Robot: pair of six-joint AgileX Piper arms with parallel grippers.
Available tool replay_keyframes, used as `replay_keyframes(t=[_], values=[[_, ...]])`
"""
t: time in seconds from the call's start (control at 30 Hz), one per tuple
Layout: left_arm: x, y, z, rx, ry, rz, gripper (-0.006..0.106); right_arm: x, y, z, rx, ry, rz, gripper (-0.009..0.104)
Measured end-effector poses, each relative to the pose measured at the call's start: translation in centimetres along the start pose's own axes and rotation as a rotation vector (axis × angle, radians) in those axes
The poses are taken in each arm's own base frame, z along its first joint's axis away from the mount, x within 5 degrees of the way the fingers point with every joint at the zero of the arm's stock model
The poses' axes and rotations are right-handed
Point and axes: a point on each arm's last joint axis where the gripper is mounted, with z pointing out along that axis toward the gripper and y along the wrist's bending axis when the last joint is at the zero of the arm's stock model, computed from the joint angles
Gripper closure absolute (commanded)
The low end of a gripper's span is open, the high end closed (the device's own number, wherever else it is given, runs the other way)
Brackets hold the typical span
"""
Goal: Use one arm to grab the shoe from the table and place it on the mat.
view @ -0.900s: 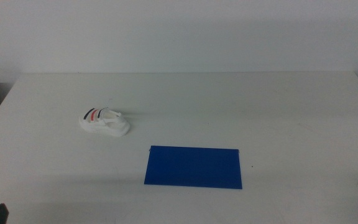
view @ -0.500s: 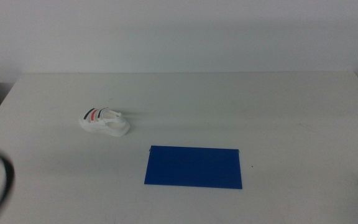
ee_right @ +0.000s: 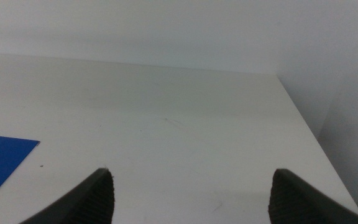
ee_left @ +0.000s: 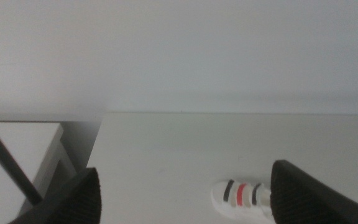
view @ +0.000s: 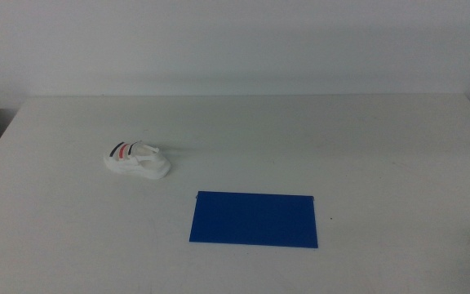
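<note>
The shoe (view: 137, 160), small and white with black and red striped straps, lies on the left half of the white table (view: 365, 139). The deep blue mat (view: 254, 219) lies flat to its right, nearer the front edge. A dark part of my left arm shows at the middle view's upper left edge. My left gripper (ee_left: 185, 205) is open and above the table, with the shoe (ee_left: 241, 196) ahead between its jaws. My right gripper (ee_right: 191, 199) is open and empty over the right side of the table, with a corner of the mat (ee_right: 2, 158) in its view.
A white side unit (ee_left: 17, 155) stands beside the table's left edge, with a dark cable (ee_left: 5, 158) crossing it. The table's far edge meets a plain white wall (view: 235, 41).
A dark part of the left arm that showed at the middle view's lower left corner has left that corner. The shoe and mat have not moved.
</note>
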Motion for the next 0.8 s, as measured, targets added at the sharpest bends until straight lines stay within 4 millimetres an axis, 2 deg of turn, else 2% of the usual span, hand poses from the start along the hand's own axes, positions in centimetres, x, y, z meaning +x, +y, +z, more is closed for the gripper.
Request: replay_keyframes(t=[0.2, 0.4, 0.6, 0.8], values=[[-1.7, -0.1, 3.1, 0.0, 0.028, -0.001, 0.007, 0.0, 0.0, 0.0, 0.0, 0.0, 0.0, 0.031], [-1.9, -0.3, 6.6, 0.016, 0.1, -0.041, 0.007, 0.0, 0.0, 0.0, 0.0, 0.0, 0.0, 0.031], [-4.2, -0.4, 9.6, 0.02, 0.167, -0.001, 0.007, 0.0, 0.0, 0.0, 0.0, 0.0, 0.0, 0.031], [-5.9, -0.5, 13.8, 0.027, 0.237, 0.049, 0.007, 0.0, 0.0, 0.0, 0.0, 0.0, 0.0, 0.031]])
